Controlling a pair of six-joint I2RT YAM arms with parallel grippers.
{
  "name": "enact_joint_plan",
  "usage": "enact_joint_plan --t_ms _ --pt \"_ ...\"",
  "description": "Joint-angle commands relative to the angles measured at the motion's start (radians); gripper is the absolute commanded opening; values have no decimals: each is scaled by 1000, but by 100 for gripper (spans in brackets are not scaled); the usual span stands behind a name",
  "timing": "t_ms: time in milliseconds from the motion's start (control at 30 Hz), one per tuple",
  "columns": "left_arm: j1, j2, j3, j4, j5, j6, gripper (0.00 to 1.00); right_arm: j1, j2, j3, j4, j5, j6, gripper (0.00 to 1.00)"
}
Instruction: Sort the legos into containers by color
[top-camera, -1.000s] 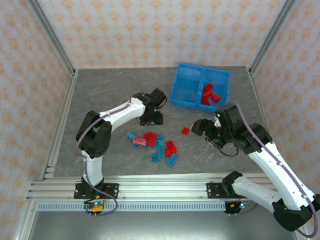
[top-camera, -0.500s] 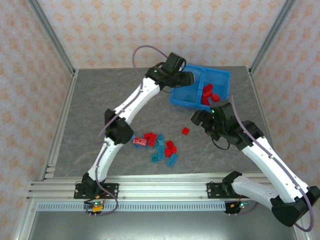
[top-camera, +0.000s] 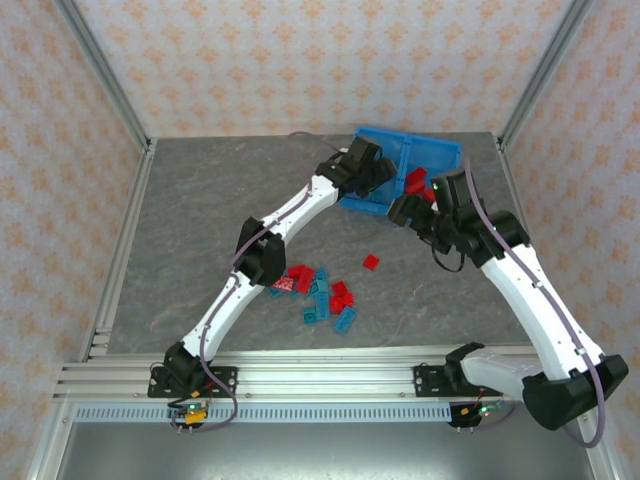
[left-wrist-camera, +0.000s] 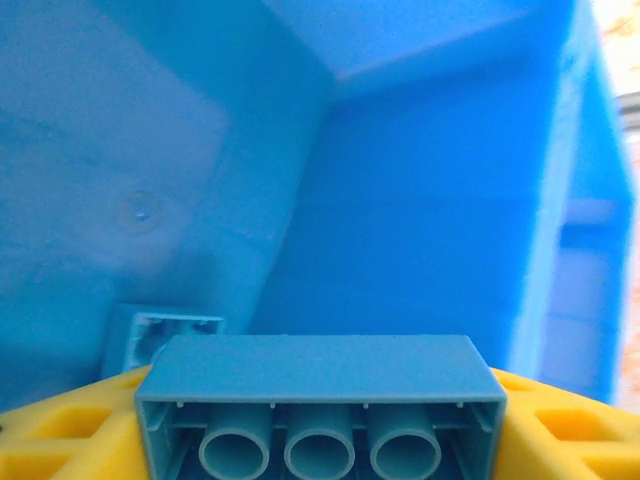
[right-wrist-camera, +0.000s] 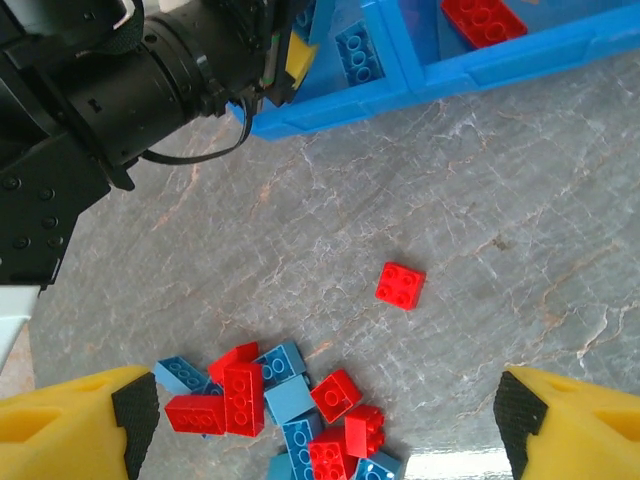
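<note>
1 teal-blue studded plastic brick (left-wrist-camera: 320, 372) sitting clamped in left claw (left-wrist-camera: 320, 440), inside bright blue plastic bin (top-camera: 447, 152)'s left compartment (left-wrist-camera: 420, 200). Left arm (top-camera: 290, 215) stretching forward; right claw (right-wrist-camera: 325, 408) hanging wide open.

Bright blue bin (right-wrist-camera: 520, 65) on a grey desk (top-camera: 200, 220) veined like marble. Loose red legos (top-camera: 341, 290) and teal-blue legos (top-camera: 345, 320). One teal-blue brick (left-wrist-camera: 320, 385) between yellow pads (left-wrist-camera: 60, 440). White arms (top-camera: 530, 290) with black joints. Peach walls (top-camera: 300, 60), pale floral print.

Inside the bin (left-wrist-camera: 420, 200), the teal brick (left-wrist-camera: 320, 385) between the left fingers (left-wrist-camera: 60, 440) is cut off at the view's lower edge.
</note>
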Motion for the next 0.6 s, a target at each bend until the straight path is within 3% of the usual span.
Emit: enact_joint_plan --t_ms 0,200,433,567 --pt "-8 -41 64 76 -38 -64 75 -18 30 58 -47 -83 -119 89" --pt "-8 -140 79 -37 -55 34 98 -38 42 30 -4 -137 -184 89" --pt "-4 -332 6 -278 -172 152 100 -45 46 31 5 -166 -249 89" --pt "-4 -522 -173 -401 -288 219 100 -44 36 21 4 -179 -293 89"
